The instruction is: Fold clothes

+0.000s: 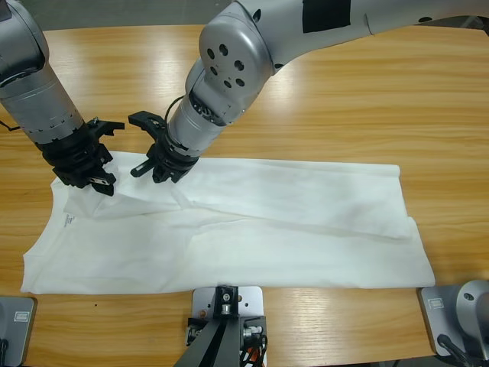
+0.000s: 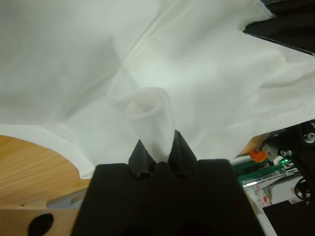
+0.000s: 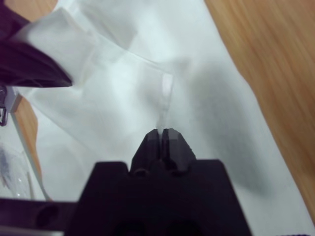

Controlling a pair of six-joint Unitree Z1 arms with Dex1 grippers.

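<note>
The clothes, one white T-shirt, lie lengthwise across the wooden table, collar end to the left, with a small label showing there. My left gripper is at the shirt's upper left corner, shut on a rolled pinch of fabric, as the left wrist view shows. Just to its right, my right gripper is just above the cloth, inside the shirt's top edge. In the right wrist view its jaws stand shut on a thin raised fold. The cloth between the two grippers is bunched and wrinkled.
Bare wood surrounds the shirt on all sides. The right arm's large silver elbow hangs over the table's upper middle. The shirt's hem end reaches toward the right side.
</note>
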